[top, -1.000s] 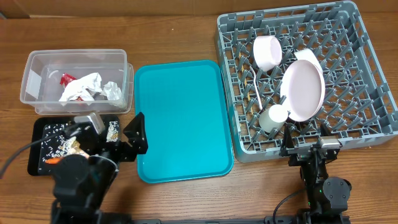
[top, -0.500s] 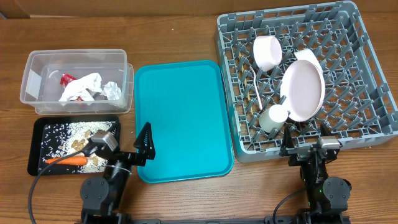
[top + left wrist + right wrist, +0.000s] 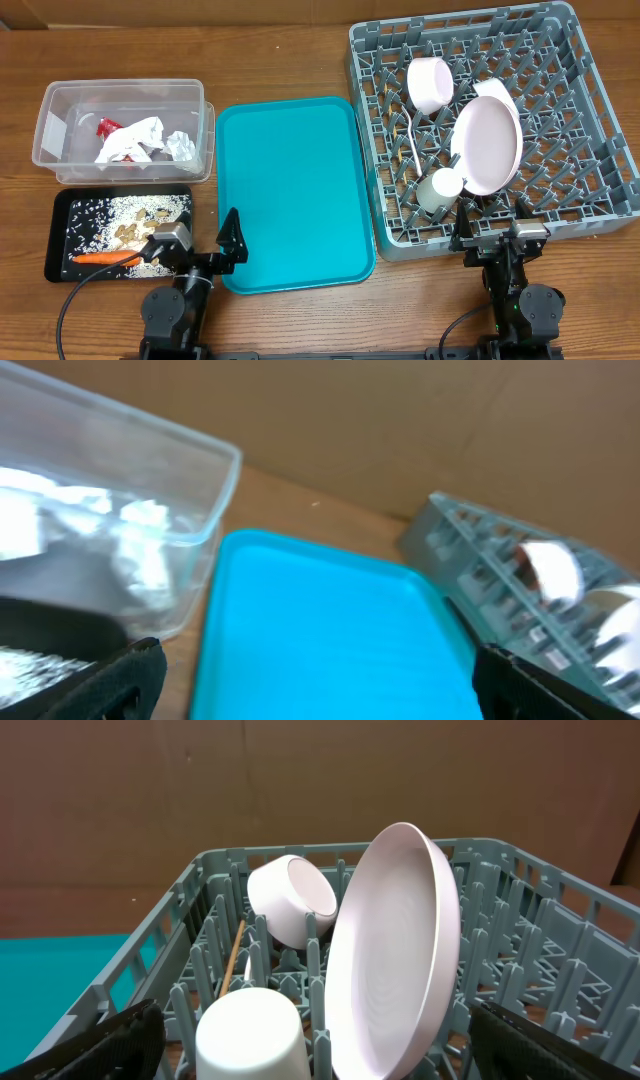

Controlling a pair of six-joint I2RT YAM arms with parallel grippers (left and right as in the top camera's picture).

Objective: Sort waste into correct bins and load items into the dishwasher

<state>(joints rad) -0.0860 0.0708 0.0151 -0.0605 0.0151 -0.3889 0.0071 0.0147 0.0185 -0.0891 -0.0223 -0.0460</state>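
The clear tub [image 3: 52,108] holds crumpled napkins [image 3: 130,140] and a red wrapper [image 3: 105,126]. The black tray [image 3: 58,238] holds the carrot [image 3: 105,257] and beige scraps [image 3: 140,218]. The grey rack [image 3: 580,150] holds the plate [image 3: 487,145], a bowl [image 3: 430,83], the cup [image 3: 440,188] and the stick [image 3: 407,128]. They also show in the right wrist view: plate [image 3: 395,950], bowl [image 3: 290,900], cup [image 3: 250,1035], stick [image 3: 235,955]. My left gripper [image 3: 232,245] [image 3: 320,695] is open and empty at the teal tray's front left corner. My right gripper [image 3: 497,235] [image 3: 320,1055] is open and empty at the rack's front edge.
A large teal tray [image 3: 290,190] [image 3: 320,620] lies between the bins and the rack. The tub [image 3: 150,510] and the rack [image 3: 520,600] flank it in the left wrist view. A second bowl [image 3: 497,92] stands behind the plate.
My left arm has come down beside the black tray, uncovering the carrot and scraps. The right arm has not moved.
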